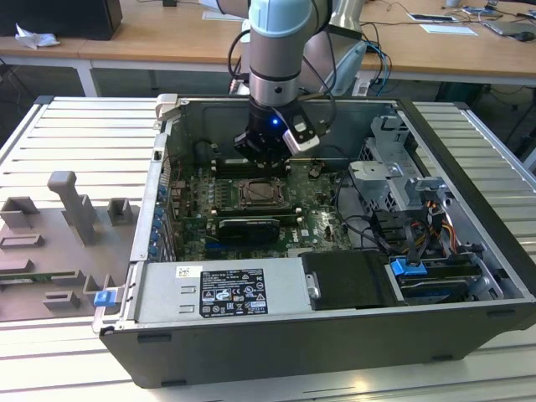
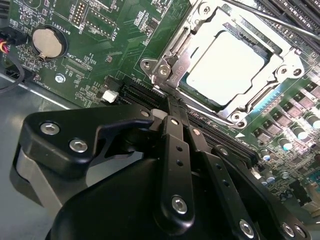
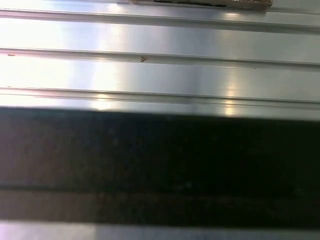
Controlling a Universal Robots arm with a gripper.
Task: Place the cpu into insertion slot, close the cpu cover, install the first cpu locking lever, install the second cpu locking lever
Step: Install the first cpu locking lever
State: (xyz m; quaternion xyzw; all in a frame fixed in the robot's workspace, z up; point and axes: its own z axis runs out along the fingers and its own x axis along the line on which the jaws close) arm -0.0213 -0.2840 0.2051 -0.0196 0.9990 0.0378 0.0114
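The cpu, a pale square chip, lies flat in the insertion slot on the green board. The silver cpu cover is down around it, and the chip shows through the cover's window. A thin metal lever rod runs along the far side of the socket; I cannot tell whether it is latched. My gripper is shut with nothing between its black fingers, and its tips sit at the cover's tab on the socket's edge. In the exterior view the gripper hangs just behind the socket.
The open computer case walls the board in on all sides. A black card and long memory slots flank the socket. Cables and a drive cage fill the exterior view's right. The first wrist view faces the ribbed metal table.
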